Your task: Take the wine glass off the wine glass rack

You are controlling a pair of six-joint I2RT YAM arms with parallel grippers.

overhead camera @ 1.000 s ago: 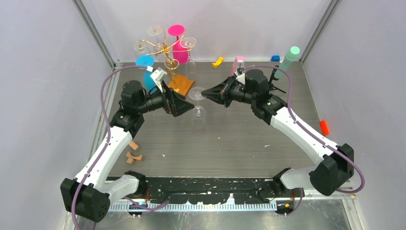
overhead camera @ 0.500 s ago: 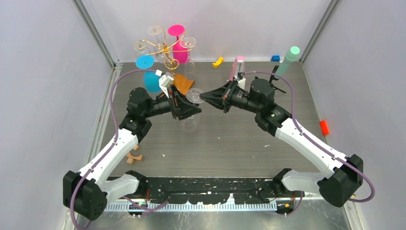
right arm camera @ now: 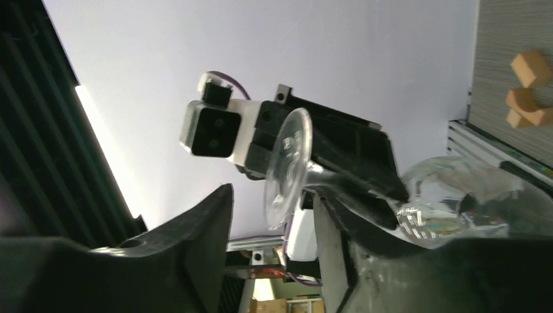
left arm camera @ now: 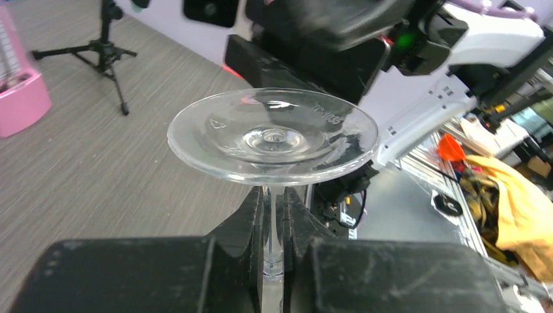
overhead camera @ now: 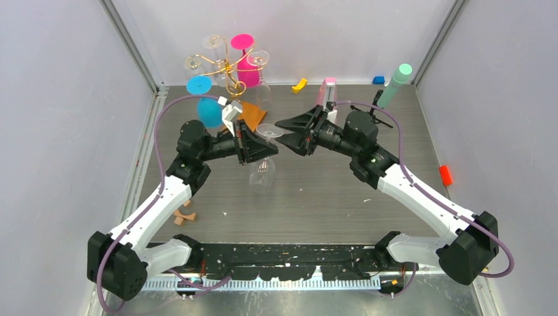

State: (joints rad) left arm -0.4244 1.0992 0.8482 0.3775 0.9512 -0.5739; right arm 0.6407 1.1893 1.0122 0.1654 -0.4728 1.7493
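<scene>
A clear wine glass (overhead camera: 262,172) hangs over the middle of the table, well away from the wine glass rack (overhead camera: 227,66), a gold wire stand on an orange base at the back left. My left gripper (overhead camera: 264,149) is shut on the glass's stem. In the left wrist view the stem (left arm camera: 274,225) sits pinched between the black fingers, with the round foot (left arm camera: 272,135) just beyond them. My right gripper (overhead camera: 281,131) faces the foot from the right, open. In the right wrist view its jaws (right arm camera: 270,215) stand apart, with the foot's rim (right arm camera: 285,171) just beyond the gap and the bowl (right arm camera: 450,195) further right.
On the rack hang a pink glass (overhead camera: 245,62), a blue glass (overhead camera: 205,99) and clear ones. A pink box (overhead camera: 327,89), a mint-green cylinder (overhead camera: 397,82), a yellow piece (overhead camera: 299,84) and a blue block (overhead camera: 378,79) line the back. A red piece (overhead camera: 446,174) lies right, wooden blocks (overhead camera: 182,212) left.
My left gripper has closed on the stem. My right gripper has opened and let go of the foot. The glass has shifted left and tilted, its bowl lower.
</scene>
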